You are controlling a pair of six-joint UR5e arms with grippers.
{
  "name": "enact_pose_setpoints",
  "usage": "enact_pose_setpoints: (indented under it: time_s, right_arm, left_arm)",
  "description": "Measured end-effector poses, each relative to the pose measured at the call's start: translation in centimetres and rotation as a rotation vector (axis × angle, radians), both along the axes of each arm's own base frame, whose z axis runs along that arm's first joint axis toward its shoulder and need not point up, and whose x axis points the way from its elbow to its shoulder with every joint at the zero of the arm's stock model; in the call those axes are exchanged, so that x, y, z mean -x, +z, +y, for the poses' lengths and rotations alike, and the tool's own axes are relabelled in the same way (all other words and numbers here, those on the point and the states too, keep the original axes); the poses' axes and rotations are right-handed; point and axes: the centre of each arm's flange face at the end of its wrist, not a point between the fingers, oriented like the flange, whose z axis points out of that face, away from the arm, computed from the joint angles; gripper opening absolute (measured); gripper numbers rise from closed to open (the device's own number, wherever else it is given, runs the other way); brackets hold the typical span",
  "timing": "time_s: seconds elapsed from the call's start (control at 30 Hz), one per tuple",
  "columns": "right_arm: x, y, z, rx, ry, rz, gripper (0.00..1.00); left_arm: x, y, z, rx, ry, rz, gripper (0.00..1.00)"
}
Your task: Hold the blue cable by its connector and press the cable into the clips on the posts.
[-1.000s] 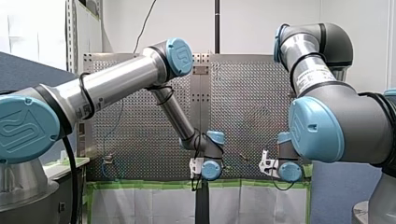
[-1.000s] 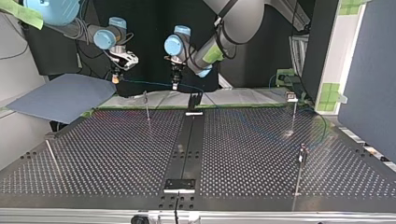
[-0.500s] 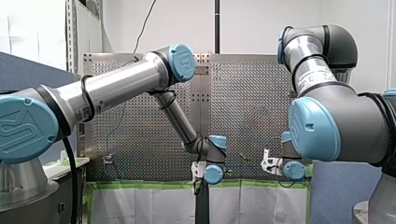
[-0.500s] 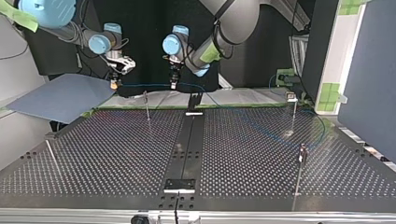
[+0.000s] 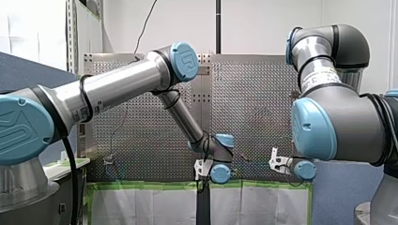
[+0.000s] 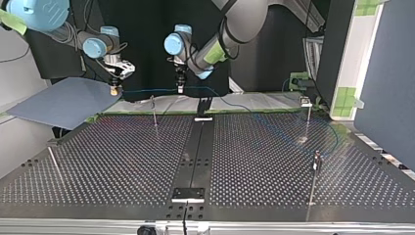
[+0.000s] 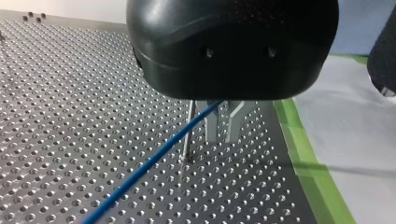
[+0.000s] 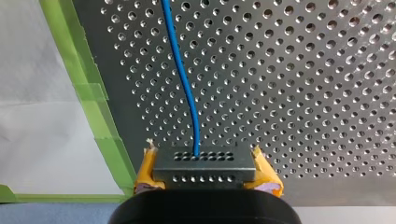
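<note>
The blue cable (image 6: 147,90) hangs taut between my two grippers at the far edge of the top view. My right gripper (image 8: 204,173) is shut on the grey connector (image 8: 204,163), with a yellow pad on each side. The cable (image 8: 184,79) leaves the connector over the perforated table. My left gripper (image 7: 223,126) has its metal fingers shut on the cable (image 7: 154,156), which slants away beside a thin post (image 7: 188,133). In the top view, my right gripper (image 6: 114,89) and my left gripper (image 6: 179,88) stand either side of a clip post (image 6: 153,108). The cable passes above and behind that post.
Beyond my left gripper the cable loops slack over the table (image 6: 254,161) to two more posts (image 6: 308,115) (image 6: 316,171). A black bracket (image 6: 204,107) stands at mid-table. Green tape (image 7: 303,149) and a white sheet edge the table. A blue-grey panel (image 6: 63,100) lies beside my right gripper.
Both arms have shifted toward the top view's left, carrying the stretched cable along. The grips have not changed.
</note>
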Motion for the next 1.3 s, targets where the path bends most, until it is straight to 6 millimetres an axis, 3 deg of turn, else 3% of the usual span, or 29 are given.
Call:
enact_pose_setpoints:
  time_s: [0.57, 0.9, 1.3]
  right_arm:
    - [2.0, 0.3, -1.2, 0.008, -0.008, -0.026, 0.0]
    - [3.7, 0.5, -2.1, 0.014, -0.038, -0.028, 0.0]
    - [4.2, 0.5, -2.3, 0.008, -0.039, -0.015, 0.0]
  left_arm:
    - [0.6, 1.5, -1.2, -0.149, 0.092, -0.036, 0.13]
    - [1.3, 2.0, -2.7, -0.143, 0.043, -0.05, 0.13]
    - [-0.7, 2.3, -2.2, -0.123, 0.04, -0.057, 0.17]
